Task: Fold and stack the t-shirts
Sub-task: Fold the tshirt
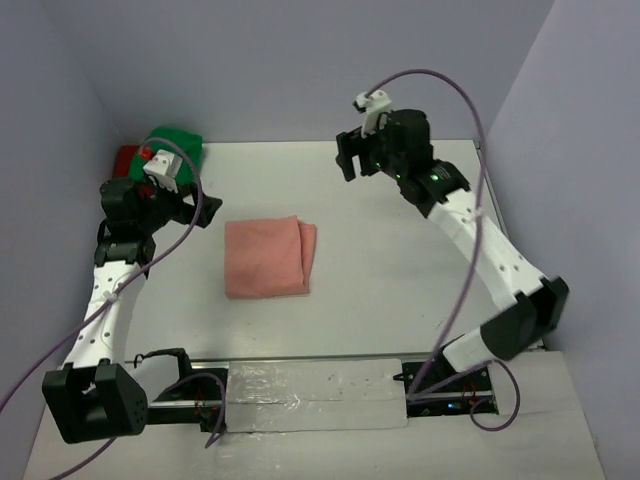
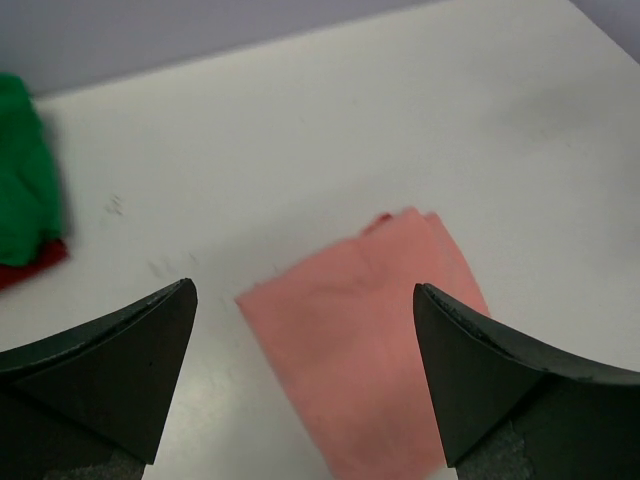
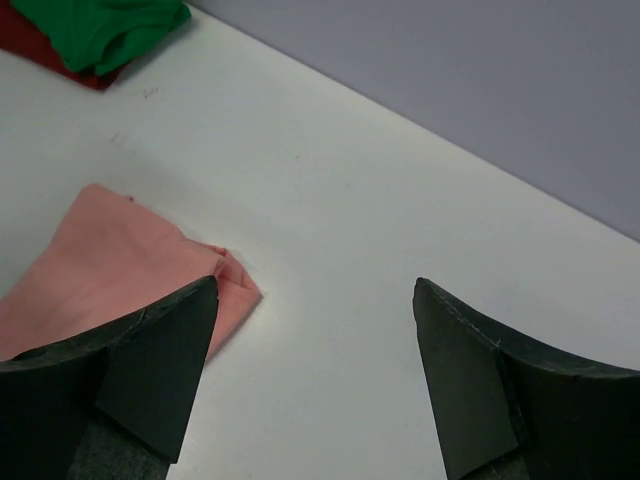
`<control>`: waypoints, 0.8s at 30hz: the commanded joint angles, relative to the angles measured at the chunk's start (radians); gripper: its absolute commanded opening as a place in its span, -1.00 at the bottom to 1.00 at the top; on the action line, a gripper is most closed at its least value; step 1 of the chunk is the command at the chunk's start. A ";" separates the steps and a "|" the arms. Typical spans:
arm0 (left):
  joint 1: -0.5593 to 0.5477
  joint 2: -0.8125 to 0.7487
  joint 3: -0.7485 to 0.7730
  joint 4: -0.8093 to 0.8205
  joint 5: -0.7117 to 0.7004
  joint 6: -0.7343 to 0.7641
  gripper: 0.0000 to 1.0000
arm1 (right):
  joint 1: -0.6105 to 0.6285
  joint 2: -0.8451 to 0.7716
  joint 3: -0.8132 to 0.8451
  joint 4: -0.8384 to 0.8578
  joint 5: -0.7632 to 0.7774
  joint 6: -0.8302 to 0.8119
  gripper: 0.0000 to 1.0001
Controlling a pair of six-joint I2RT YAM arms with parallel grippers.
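The salmon-pink t-shirt [image 1: 268, 257] lies folded into a small rectangle on the white table, left of centre; it also shows in the left wrist view [image 2: 375, 335] and the right wrist view [image 3: 110, 265]. The green t-shirt [image 1: 176, 143] sits bunched on the red t-shirt [image 1: 127, 160] at the far left corner, also seen in the right wrist view as green [image 3: 110, 30] over red [image 3: 35, 45]. My left gripper [image 1: 205, 212] is open and empty, held above the table left of the pink shirt. My right gripper [image 1: 350, 158] is open and empty, raised at the far middle.
The white table [image 1: 400, 260] is walled by lilac panels at the back and sides. A silver taped strip [image 1: 310, 395] runs along the near edge between the arm bases. Purple cables loop from both arms.
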 commanded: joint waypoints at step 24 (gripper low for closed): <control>-0.213 -0.156 0.133 -0.561 0.006 0.359 0.99 | -0.086 -0.589 -0.431 0.013 0.202 -0.087 0.81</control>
